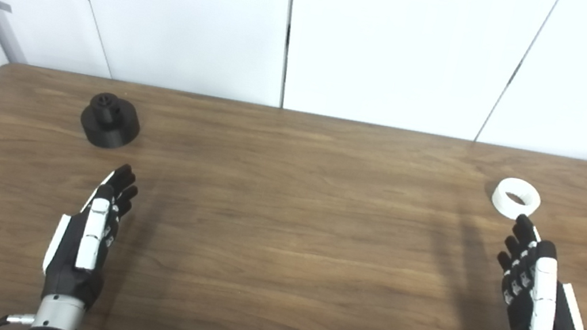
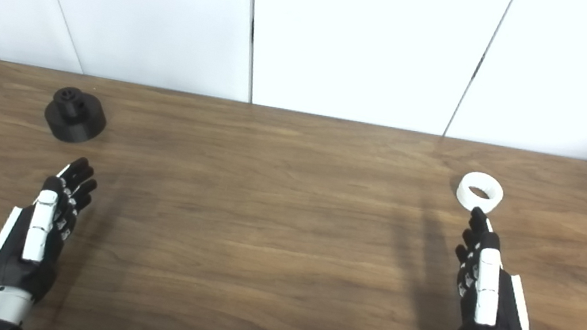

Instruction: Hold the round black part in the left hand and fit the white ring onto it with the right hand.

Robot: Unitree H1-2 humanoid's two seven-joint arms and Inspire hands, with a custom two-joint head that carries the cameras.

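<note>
- The round black part (image 1: 110, 121) sits flat on the wooden bench (image 1: 283, 233) at its far left, a narrower hub standing up from its wide base.
- The white ring (image 1: 516, 198) lies flat at the far right, well apart from the black part.
- The left robot hand (image 1: 88, 233) hangs near the black part, on its near side, fingers extended and empty.
- The right robot hand (image 1: 535, 300) is likewise spread and empty, its fingertips (image 1: 523, 223) just short of the ring.

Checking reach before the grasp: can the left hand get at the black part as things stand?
Probably yes: the left hand is open, and only bare table lies between it and the black part.
</note>
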